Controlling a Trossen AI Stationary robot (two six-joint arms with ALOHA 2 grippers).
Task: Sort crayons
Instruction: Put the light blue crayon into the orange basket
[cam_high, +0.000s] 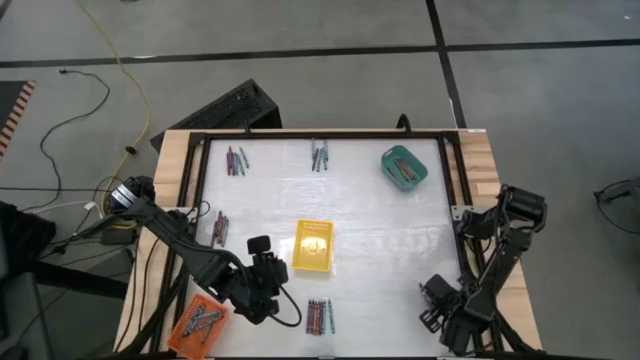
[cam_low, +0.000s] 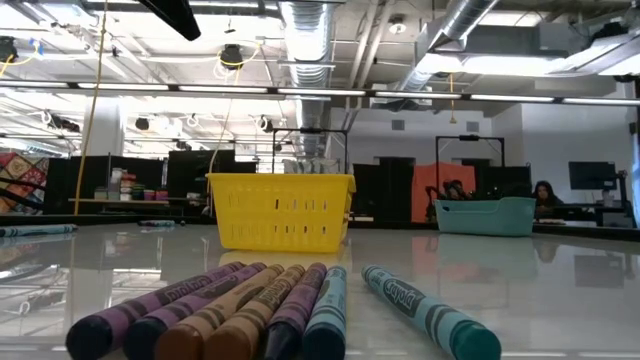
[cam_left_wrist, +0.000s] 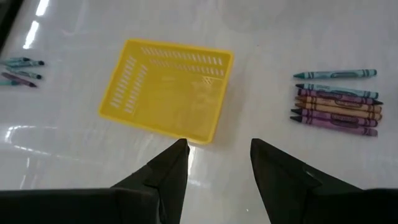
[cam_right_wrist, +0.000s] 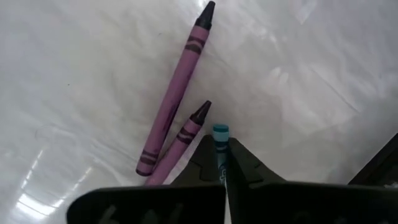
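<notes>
My right gripper (cam_right_wrist: 221, 155) stands at the table's near right (cam_high: 436, 303), pointing down, shut on a teal crayon (cam_right_wrist: 220, 142). Two purple crayons (cam_right_wrist: 181, 93) (cam_right_wrist: 180, 148) lie flat on the white tabletop right beside it. My left gripper (cam_left_wrist: 217, 155) hangs open above the table's near left (cam_high: 272, 286), nothing between its fingers. It points toward the yellow tray (cam_left_wrist: 168, 90) and a row of several crayons (cam_left_wrist: 336, 102) lying side by side. Only a fingertip of my left gripper shows in the low view. My right gripper pinches the teal crayon between its two fingers (cam_right_wrist: 245, 160), coming from above and pointing down. The crayon's flat end (cam_right_wrist: 220, 130) sticks out just past the fingertips. Whether the crayon rests on the table, I cannot tell.
More crayon groups lie at the far left (cam_high: 236, 160), far middle (cam_high: 319, 155) and left (cam_high: 219, 228). A teal tray (cam_high: 392, 158) holding crayons stands at the far right. An orange tray (cam_high: 186, 322) sits at the near left corner. A black frame (cam_high: 320, 134) borders the white surface.
</notes>
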